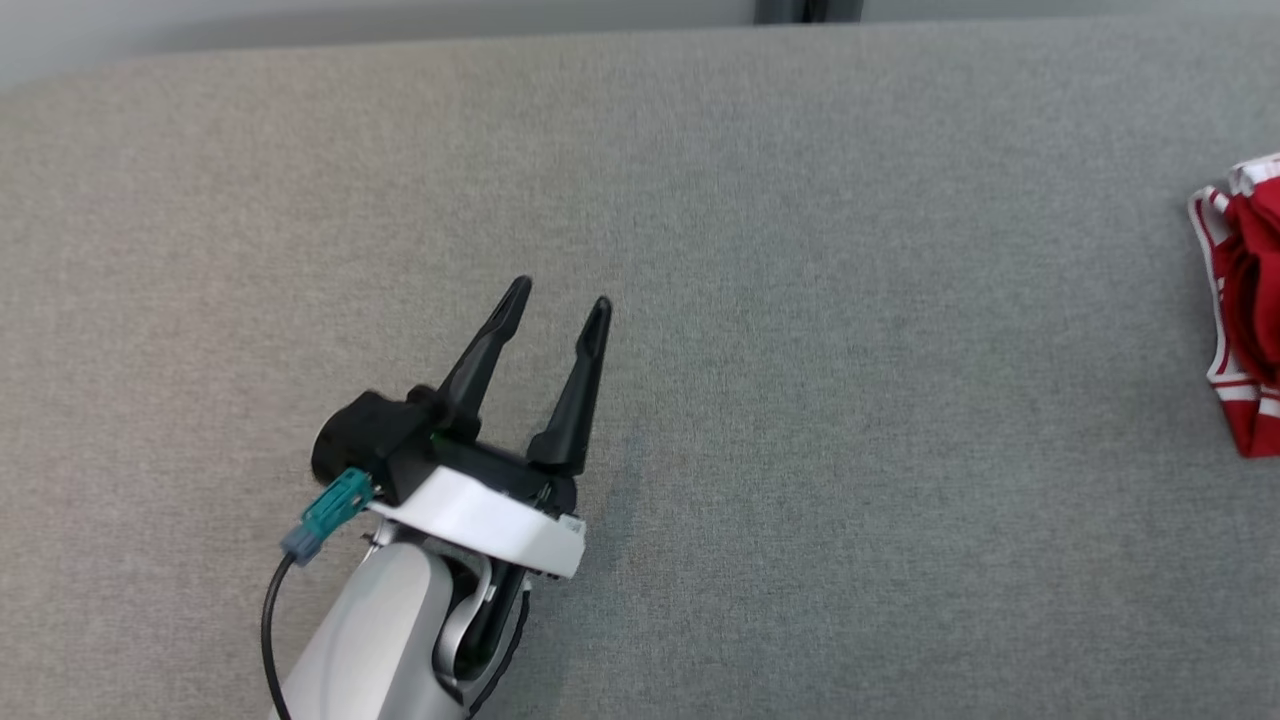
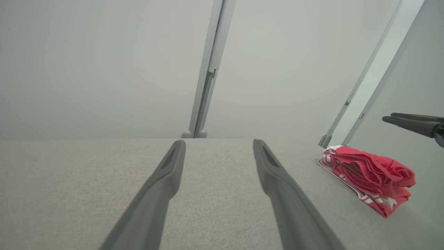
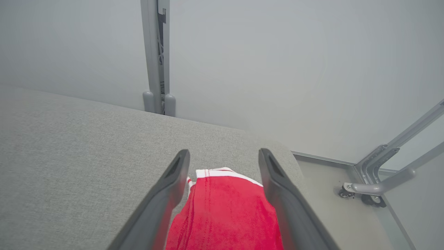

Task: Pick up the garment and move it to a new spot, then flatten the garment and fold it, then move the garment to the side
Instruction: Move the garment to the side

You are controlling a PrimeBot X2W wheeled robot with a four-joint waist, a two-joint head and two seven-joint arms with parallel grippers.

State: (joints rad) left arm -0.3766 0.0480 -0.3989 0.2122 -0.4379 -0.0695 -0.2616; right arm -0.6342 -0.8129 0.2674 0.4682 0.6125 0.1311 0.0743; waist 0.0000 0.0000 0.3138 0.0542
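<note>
Red folded garment lies at the tabletop's right edge, just under my right end effector, spread wide and empty, the nearer one; my left end effector, likewise spread and empty, hangs well apart.

The tabletop is covered in grey woven cloth, matt and faintly rough. The garment is soft red knit fabric with white trim. The left gripper has matt dark plastic fingers above a glossy white plastic wrist shell. The frame post looks like smooth grey-painted metal.
</note>
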